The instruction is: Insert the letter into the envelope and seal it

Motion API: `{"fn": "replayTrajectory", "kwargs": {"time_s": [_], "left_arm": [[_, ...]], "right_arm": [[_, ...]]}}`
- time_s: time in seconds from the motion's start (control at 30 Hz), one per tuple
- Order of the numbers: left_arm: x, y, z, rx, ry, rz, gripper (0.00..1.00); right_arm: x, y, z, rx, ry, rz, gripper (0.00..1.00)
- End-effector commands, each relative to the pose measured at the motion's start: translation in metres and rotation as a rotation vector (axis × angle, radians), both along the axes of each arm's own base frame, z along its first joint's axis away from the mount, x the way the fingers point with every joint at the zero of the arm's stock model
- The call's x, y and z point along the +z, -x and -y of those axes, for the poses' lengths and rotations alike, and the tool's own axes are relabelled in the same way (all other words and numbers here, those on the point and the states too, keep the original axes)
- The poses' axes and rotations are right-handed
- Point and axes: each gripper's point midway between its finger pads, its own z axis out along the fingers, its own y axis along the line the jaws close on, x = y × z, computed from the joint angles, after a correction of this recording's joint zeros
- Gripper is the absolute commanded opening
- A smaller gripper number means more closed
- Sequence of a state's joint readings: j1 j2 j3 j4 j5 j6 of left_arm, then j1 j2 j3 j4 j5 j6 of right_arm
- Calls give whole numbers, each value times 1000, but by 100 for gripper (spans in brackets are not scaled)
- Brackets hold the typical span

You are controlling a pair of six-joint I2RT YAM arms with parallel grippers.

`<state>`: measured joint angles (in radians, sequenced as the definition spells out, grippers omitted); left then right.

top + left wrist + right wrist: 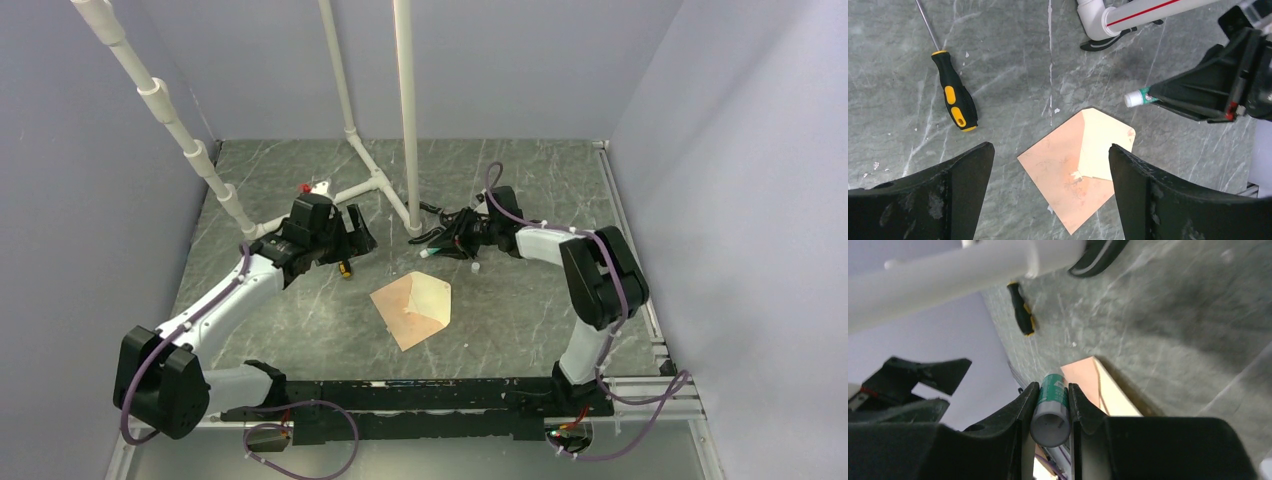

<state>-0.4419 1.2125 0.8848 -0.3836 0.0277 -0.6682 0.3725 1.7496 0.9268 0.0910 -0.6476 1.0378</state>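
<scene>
The envelope (415, 310) lies at the middle of the desk (300, 330), its pale flap toward 1 o'clock. At its 11 o'clock the left gripper (352, 232) has its jaws spread wide. At its 1 o'clock the right gripper (1052, 390) has its jaws clamped on a glue stick (1050, 407).

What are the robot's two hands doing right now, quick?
The left gripper is open, holding nothing.
The right gripper is closed on a green-and-white glue stick.

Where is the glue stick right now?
In the top view, the glue stick is clamped in the right tool, just beyond the far edge of the envelope.
</scene>
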Motion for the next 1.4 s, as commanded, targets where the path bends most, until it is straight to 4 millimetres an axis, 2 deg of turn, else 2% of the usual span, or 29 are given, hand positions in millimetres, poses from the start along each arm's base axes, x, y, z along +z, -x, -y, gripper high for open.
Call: {"fn": "replayTrajectory", "kwargs": {"time_s": [0.0, 0.23, 0.53, 0.6, 0.7, 0.8, 0.93, 1.03, 1.1, 1.17, 1.2, 1.3, 1.37], "left_arm": [[4, -10, -2, 9, -19, 32, 89], [-4, -16, 3, -3, -22, 2, 87], [-7, -20, 11, -40, -5, -12, 86], [-6, -21, 13, -43, -3, -12, 85], [-6, -22, 15, -50, 6, -12, 85], [-5, -22, 17, -63, 16, -11, 84], [-5, -21, 23, -89, 36, -12, 79], [-3, -19, 29, -121, 58, -12, 70], [-2, -15, 35, -162, 80, -14, 61], [0, -11, 45, -233, 116, -6, 52], [0, -7, 51, -271, 136, -6, 49], [-3, 5, 65, -371, 180, -18, 38], [-8, 14, 74, -424, 180, -37, 35]], "right_arm": [[6, -24, -9, -4, -81, -38, 4], [-12, -42, -2, -39, -80, -98, 11], [-39, -53, 7, -78, -84, -191, 25], [-41, -54, 9, -87, -77, -196, 32], [-41, -55, 14, -115, -65, -192, 49], [-35, -54, 18, -117, -41, -177, 62], [-28, -50, 26, -117, -6, -150, 70], [-19, -44, 34, -114, 41, -95, 69], [-8, -41, 39, -104, 66, -40, 63], [3, -38, 43, -98, 83, 15, 55], [7, -36, 46, -97, 104, 38, 47], [6, -23, 58, -95, 211, 81, 29], [7, -13, 65, -90, 268, 112, 22]]}}
